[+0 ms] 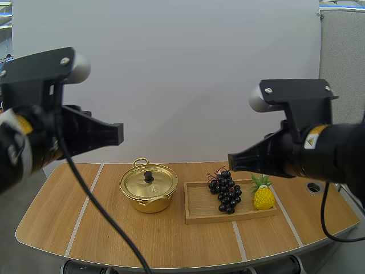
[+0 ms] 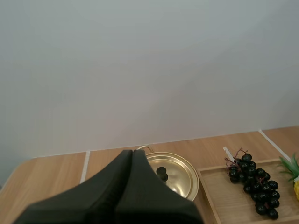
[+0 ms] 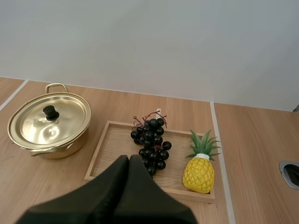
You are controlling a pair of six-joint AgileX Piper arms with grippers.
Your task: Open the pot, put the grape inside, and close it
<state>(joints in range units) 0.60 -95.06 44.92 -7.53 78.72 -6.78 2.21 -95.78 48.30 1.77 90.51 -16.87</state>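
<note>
Well inside table [image 1: 85, 228] edges: pot [image 1: 148, 187] beside tray [image 1: 198, 208].

I can read no word, number or brand anywhere, and the small yellow sticker [image 1: 311, 137] on my right arm [image 1: 339, 151], above the wooden tray [image 1: 197, 212], bears a mark I cannot make out.

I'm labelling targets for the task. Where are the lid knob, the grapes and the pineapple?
lid knob [image 3: 50, 112], right wrist view, its black top.
grapes [image 3: 152, 142], right wrist view, middle of the bunch.
pineapple [image 3: 198, 175], right wrist view, yellow body.
</note>
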